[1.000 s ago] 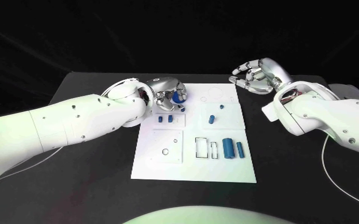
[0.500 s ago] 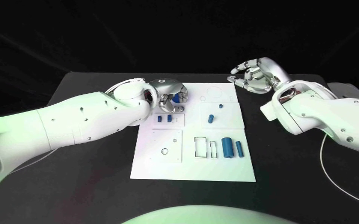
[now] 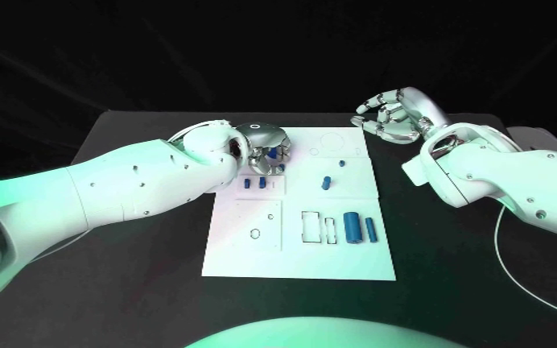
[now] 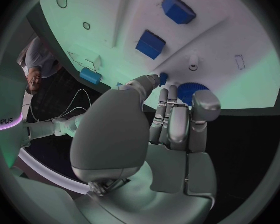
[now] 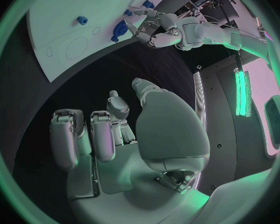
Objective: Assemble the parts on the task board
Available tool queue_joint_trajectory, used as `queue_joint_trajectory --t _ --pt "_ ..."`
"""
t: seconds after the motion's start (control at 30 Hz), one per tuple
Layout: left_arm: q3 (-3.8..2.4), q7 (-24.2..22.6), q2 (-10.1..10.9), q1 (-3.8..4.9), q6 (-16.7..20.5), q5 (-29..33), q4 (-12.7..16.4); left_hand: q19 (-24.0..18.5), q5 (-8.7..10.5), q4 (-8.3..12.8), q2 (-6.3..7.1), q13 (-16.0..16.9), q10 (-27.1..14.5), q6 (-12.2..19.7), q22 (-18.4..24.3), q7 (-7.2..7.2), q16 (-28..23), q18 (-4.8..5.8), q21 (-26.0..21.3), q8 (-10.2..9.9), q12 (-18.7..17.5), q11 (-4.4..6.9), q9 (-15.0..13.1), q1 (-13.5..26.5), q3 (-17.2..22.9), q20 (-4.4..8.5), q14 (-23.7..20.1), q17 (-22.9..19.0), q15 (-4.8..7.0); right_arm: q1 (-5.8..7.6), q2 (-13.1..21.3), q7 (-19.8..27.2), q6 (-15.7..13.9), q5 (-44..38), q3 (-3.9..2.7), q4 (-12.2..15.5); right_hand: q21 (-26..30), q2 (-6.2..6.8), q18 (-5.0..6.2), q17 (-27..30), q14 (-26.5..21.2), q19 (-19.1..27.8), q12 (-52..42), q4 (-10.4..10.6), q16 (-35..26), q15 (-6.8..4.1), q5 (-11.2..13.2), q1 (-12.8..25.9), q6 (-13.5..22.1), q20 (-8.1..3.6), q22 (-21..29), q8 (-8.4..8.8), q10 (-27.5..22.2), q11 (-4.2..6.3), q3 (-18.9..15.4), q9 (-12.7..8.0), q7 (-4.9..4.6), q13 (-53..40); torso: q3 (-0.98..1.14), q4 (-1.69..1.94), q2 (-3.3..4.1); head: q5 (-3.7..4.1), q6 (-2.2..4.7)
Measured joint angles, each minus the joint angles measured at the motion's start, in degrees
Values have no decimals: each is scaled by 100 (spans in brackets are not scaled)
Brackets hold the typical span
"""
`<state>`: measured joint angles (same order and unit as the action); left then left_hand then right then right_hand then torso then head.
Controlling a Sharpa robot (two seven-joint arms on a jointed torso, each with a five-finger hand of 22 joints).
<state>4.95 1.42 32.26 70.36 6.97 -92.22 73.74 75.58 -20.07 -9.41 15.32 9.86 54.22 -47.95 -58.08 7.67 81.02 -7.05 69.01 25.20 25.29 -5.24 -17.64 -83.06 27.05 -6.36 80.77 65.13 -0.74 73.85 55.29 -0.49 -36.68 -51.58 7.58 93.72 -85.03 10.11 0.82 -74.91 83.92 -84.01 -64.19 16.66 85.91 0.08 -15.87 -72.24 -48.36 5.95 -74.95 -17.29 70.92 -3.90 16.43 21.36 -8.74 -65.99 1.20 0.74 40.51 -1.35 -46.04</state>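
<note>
The white task board (image 3: 302,247) lies on the black counter (image 3: 139,283). On it lie two small blue blocks (image 3: 263,181), two short blue pegs (image 3: 328,183) and two blue cylinders (image 3: 352,227). The left robot hand (image 3: 265,145) closes in on a small blue piece beside a blue gear (image 4: 191,91) over the board's far left corner. The right robot hand (image 3: 394,116) hovers beyond the board's far right corner, fingers curled, holding nothing.

Task board (image 3: 348,263) lies mid-table (image 3: 139,283); left hand (image 3: 265,145) over its far-left corner, right hand (image 3: 393,118) beyond its far-right corner.
</note>
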Motion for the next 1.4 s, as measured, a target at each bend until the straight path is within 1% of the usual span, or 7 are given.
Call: queue_joint_trajectory --t 0.17,0.47,0.8,0.83,0.87,1.0,1.4 --pt "1 29 -36 -2 -65 -36 -43 19 13 24 0 -18 49 -29 -88 -12 0 0 60 -28 0 11 7 0 24 21 22 14 -19 0 -1 0 0 0 0 1 0 0 0 0 0 0 0 0 0 0 0 0 0 0 0 0 0 0 0 0 0 0 0 3 -4 10 -13" --pt "5 51 -82 -8 -173 -65 -79 124 59 104 -51 -74 291 -245 -328 -44 56 0 261 -33 -47 78 7 -51 167 43 104 61 63 0 -8 1 1 1 0 2 0 0 0 0 0 0 0 0 0 0 0 0 0 0 1 0 0 0 0 0 0 0 1 6 -8 19 -30" --pt "7 51 -126 -12 -209 -76 -115 163 92 143 -77 -107 386 -305 -452 -63 79 -1 332 -33 -88 124 20 -24 206 82 124 68 83 0 -10 2 1 1 0 5 0 0 0 -4 0 0 0 0 0 0 0 0 0 0 2 0 0 0 0 0 0 0 0 5 -8 28 -48" --pt "7 51 -129 -12 -210 -77 -119 163 103 149 -77 -107 386 -305 -460 -63 79 5 345 -33 -88 124 20 -24 212 82 124 68 82 0 -10 2 2 1 0 5 0 0 0 -4 0 0 0 0 0 0 0 0 0 0 2 0 0 0 0 0 0 0 1 5 -8 30 -49" --pt "7 51 -132 -12 -211 -77 -124 166 114 168 -77 -110 410 -305 -474 -63 79 88 357 -33 -93 118 20 -24 231 85 128 68 86 0 -10 2 2 1 0 5 0 0 0 -4 0 0 0 0 0 0 0 0 0 0 2 0 0 0 0 0 0 -1 1 5 -8 32 -50" --pt "6 51 -137 -11 -214 -79 -131 214 114 207 -138 -143 542 -419 -552 -31 104 90 422 -33 -125 134 22 -25 301 92 156 88 115 0 -10 2 2 2 -1 6 0 0 0 -4 0 0 0 0 0 0 0 0 0 0 2 0 0 0 0 0 0 0 1 5 -8 36 -52" --pt "11 34 -135 -20 -155 -71 -143 277 410 527 -247 -257 930 -673 -729 19 135 88 553 -216 -568 115 52 -9 685 114 207 87 84 0 -4 2 2 2 -1 15 0 0 0 -3 0 0 0 0 0 0 0 0 0 0 3 1 0 0 0 0 0 -1 1 3 -13 51 -56"
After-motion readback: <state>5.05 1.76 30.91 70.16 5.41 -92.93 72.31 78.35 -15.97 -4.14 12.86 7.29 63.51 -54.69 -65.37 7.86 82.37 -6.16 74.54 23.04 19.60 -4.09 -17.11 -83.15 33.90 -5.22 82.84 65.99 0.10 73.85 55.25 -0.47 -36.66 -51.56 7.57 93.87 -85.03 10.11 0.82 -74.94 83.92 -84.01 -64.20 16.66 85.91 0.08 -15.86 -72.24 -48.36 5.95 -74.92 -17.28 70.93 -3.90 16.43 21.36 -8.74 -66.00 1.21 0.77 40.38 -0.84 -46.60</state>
